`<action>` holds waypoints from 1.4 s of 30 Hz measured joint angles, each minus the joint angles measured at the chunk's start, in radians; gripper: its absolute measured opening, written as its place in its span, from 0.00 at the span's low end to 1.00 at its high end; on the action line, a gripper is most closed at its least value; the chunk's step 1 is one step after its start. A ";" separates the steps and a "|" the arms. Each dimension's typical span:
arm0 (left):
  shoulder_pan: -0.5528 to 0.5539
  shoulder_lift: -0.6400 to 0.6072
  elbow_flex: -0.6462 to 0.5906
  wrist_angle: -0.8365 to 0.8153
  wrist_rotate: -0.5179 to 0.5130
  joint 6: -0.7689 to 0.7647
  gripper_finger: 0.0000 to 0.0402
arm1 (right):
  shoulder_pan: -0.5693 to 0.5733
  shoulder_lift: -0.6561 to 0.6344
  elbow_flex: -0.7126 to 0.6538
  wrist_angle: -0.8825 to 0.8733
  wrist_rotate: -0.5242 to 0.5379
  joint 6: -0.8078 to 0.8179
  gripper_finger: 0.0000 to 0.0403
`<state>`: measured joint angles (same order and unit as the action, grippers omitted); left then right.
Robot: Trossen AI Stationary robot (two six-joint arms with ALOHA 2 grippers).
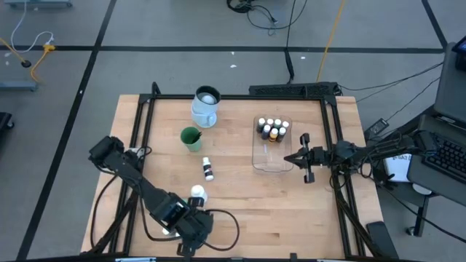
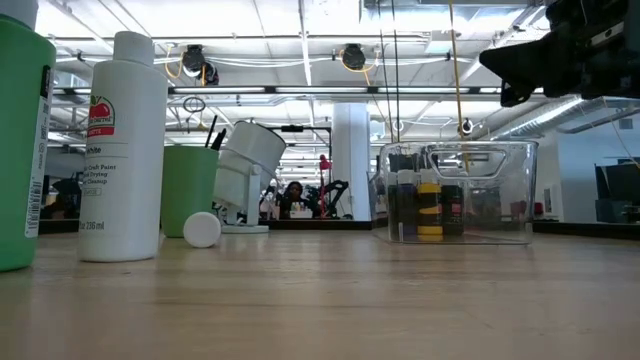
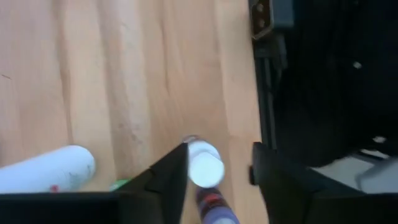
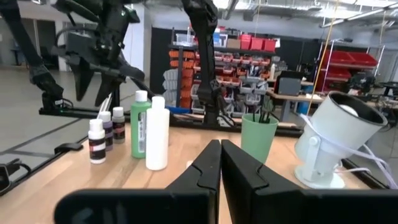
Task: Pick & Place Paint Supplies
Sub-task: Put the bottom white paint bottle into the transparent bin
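The left pincer stands released above a small white-capped bottle on the surface. The right pincer hovers clenched, empty.

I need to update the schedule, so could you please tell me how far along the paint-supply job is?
Done: several small bottles stand in the tub.
In hand: the left gripper is open above a purple bottle, not gripping it; the right gripper is shut beside the tub.
Left: that bottle, the white bottle, the green bottle, one lying bottle and the brushes in the cup.
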<state>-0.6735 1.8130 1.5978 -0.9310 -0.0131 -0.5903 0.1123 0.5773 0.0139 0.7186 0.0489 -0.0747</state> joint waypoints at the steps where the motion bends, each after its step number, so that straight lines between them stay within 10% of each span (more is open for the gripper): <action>1: 0.000 0.000 0.000 0.000 0.024 0.001 0.50 | 0.000 0.000 0.000 -0.006 0.001 0.000 0.02; 11: 0.001 0.050 -0.001 -0.003 0.061 0.033 0.74 | 0.000 0.000 0.000 -0.031 0.001 0.011 0.02; 42: -0.009 0.112 -0.019 -0.063 0.020 0.073 0.72 | 0.001 0.000 0.000 -0.042 0.002 0.011 0.02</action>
<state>-0.6826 1.9247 1.5787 -0.9936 0.0067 -0.5171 0.1130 0.5770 0.0139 0.6769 0.0509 -0.0638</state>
